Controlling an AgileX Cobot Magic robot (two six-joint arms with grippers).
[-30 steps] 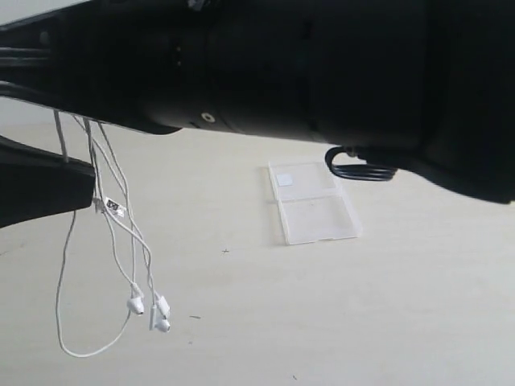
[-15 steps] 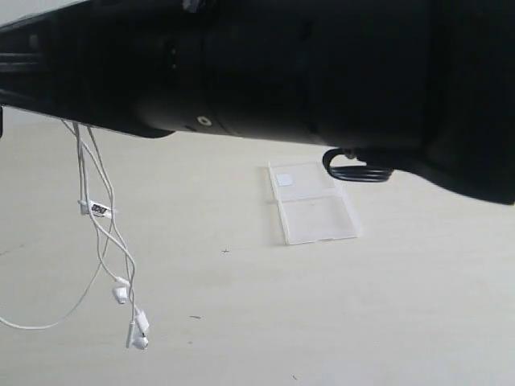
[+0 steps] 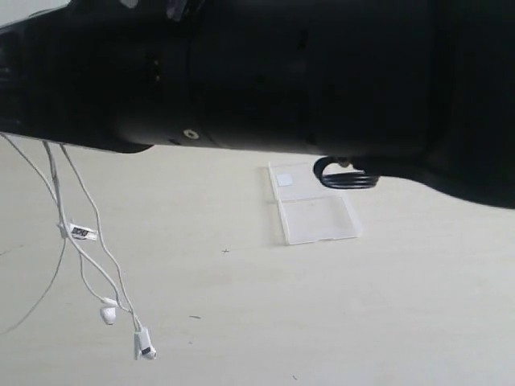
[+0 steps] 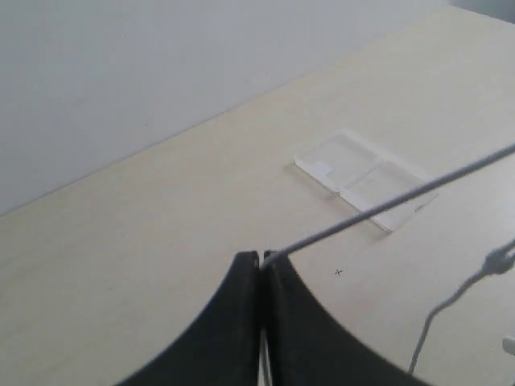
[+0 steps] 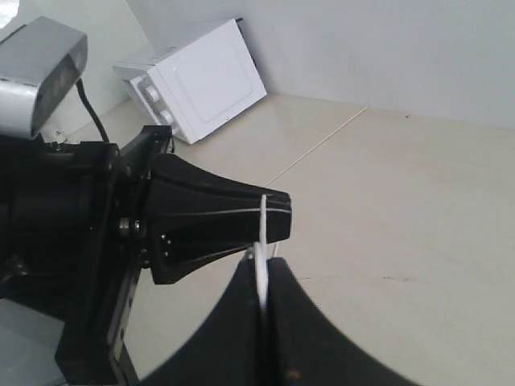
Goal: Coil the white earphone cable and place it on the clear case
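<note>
- At the tip of the left gripper [image 4: 260, 262], we see the jaws pressed together on the cable [image 4: 386, 203], which runs taut from the pinch.
- The right gripper [image 5: 263, 261] is likewise clamped on a white strand, with the left gripper just beside it.
- In the exterior view the cable hangs from under the dark arms [image 3: 257, 72] on the left.
- Its remote [image 3: 81, 233] and earbuds [image 3: 109, 314] dangle low; we cannot tell whether they touch the table [image 3: 402, 305].
- The case [image 3: 311, 211] lies open and flat on the table, well apart from the cable, with a black loop [image 3: 346, 178] in front of its far panel.
</note>
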